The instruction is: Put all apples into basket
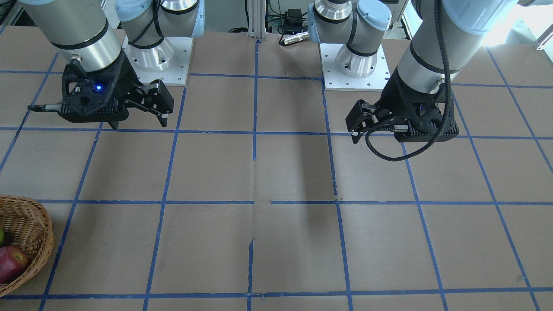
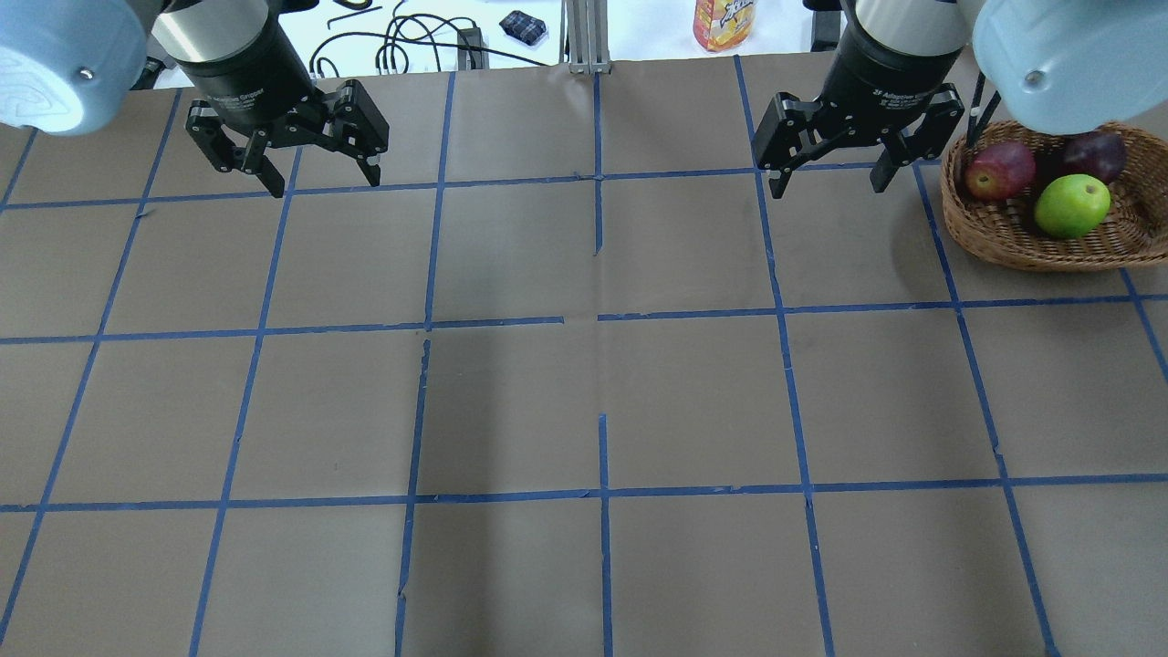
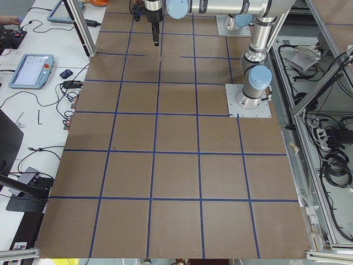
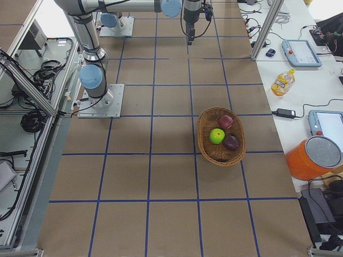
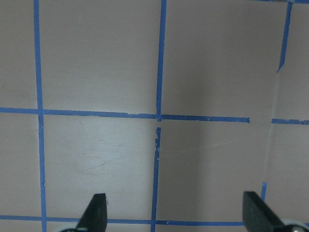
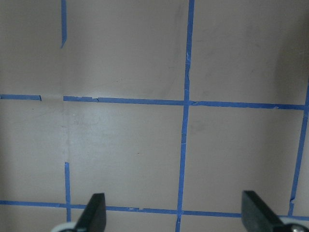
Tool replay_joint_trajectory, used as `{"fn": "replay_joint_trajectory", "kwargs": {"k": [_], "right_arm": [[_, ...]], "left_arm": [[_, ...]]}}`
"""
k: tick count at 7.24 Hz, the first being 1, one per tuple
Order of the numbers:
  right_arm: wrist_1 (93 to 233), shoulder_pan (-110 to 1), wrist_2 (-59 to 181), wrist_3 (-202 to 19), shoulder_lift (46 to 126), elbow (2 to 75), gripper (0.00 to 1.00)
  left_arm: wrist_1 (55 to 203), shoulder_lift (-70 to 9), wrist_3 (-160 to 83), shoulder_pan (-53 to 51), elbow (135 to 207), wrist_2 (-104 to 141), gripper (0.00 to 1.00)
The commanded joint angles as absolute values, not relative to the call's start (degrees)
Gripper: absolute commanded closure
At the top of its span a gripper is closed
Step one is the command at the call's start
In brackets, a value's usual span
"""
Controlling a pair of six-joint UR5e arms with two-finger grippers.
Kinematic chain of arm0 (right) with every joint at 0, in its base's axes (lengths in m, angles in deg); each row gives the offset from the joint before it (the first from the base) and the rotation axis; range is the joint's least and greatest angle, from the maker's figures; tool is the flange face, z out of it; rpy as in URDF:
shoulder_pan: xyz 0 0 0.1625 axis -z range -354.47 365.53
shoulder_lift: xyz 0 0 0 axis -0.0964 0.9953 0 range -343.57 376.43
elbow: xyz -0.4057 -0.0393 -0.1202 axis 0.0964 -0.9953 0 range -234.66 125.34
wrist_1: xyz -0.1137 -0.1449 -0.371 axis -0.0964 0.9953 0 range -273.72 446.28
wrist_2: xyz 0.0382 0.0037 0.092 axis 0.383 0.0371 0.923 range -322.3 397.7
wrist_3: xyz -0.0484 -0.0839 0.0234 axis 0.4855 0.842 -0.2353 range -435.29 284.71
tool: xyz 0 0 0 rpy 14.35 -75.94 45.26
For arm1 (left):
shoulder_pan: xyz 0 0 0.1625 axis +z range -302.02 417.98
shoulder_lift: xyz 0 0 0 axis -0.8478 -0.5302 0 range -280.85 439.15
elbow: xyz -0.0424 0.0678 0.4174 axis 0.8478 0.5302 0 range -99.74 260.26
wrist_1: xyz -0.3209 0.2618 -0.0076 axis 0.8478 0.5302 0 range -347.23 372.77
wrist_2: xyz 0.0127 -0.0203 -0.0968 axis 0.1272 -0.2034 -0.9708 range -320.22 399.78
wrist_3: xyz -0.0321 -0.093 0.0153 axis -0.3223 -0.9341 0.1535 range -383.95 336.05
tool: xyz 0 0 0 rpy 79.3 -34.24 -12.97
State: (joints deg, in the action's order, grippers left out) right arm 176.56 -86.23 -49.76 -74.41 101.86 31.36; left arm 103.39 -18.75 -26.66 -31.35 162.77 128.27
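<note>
Wicker-brown, the basket [image 2: 1004,239] sits at the robot's right end of the tabletop [image 2: 584,383] and holds all three apples: the red apple [image 2: 1000,170], the maroon apple [image 2: 1095,153] and the green apple [image 2: 1072,206], bunched close together. The left fingers [image 2: 370,146] and the right fingers [image 2: 774,146] hang above the tabletop, both pairs spread wide — pinching nothing.

Table top [image 2: 511,401]: flat brown, gridded into squares by blue tape lines. Basket [image 2: 1004,239]: tan-brown woven wicker, holding a red apple [image 2: 999,170], a dark maroon-purple apple [image 2: 1095,153] and a lime green apple [image 2: 1072,205]. Left gripper [image 2: 326,182] and right gripper [image 2: 829,187] are black; arms [image 1: 77,26] are silver with pale blue joint caps.
</note>
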Motion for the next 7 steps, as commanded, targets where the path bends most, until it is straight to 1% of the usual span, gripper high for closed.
{"fn": "replay_joint_trajectory", "kwargs": {"k": [1,4,5,7], "right_arm": [[176.6,-86.2,-49.8,-74.4,101.7,31.4,0.0],[176.6,-86.2,-49.7,-74.4,101.9,31.5,0.0],[176.6,-86.2,-49.7,-74.4,101.9,31.5,0.0],[176.6,-86.2,-49.8,-74.4,101.9,31.6,0.0]], "left_arm": [[103.4,-18.5,-26.7,-31.4,162.7,128.4,0.0],[103.3,-18.5,-26.7,-31.4,163.1,128.6,0.0],[103.6,-17.4,-26.7,-31.4,163.8,129.0,0.0],[104.0,-17.6,-26.7,-31.6,162.7,128.4,0.0]]}}
